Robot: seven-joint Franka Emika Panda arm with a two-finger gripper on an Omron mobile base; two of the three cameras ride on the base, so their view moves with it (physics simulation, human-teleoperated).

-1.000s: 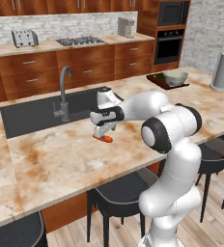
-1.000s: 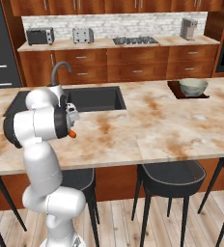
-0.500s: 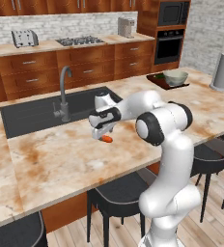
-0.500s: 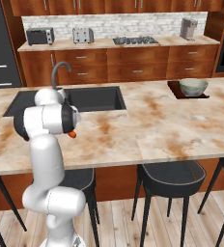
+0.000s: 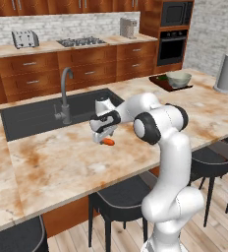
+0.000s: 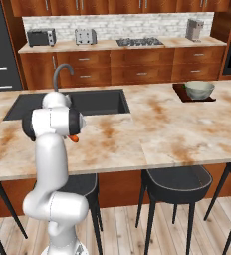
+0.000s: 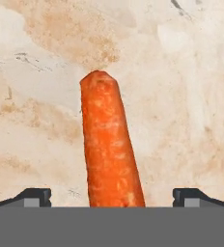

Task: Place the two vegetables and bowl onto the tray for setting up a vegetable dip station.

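Observation:
An orange carrot (image 5: 108, 142) (image 7: 109, 144) lies flat on the marble island counter, just in front of the sink. My gripper (image 5: 102, 136) (image 7: 112, 198) hangs right over it, open, one fingertip (image 7: 34, 197) on each side of the carrot's thick end and neither touching it. In the right base view the carrot (image 6: 74, 139) peeks out beside my arm. The pale bowl (image 5: 178, 78) (image 6: 199, 89) sits on the dark wooden tray (image 5: 157, 82) (image 6: 180, 93) at the far right of the counter. A small dark green shape (image 5: 158, 77) lies on the tray beside the bowl, too small to make out clearly.
The dark sink (image 5: 47, 115) with its curved faucet (image 5: 64, 93) is just behind the gripper. A tall grey cylinder (image 5: 227, 73) stands at the counter's far right. Dark stools (image 5: 121, 202) line the near edge. Bare marble stretches between the carrot and the tray.
The hand has sunk a little lower onto the carrot and the elbow has swung left. The carrot, bowl and tray have not moved. The jaws stay open.

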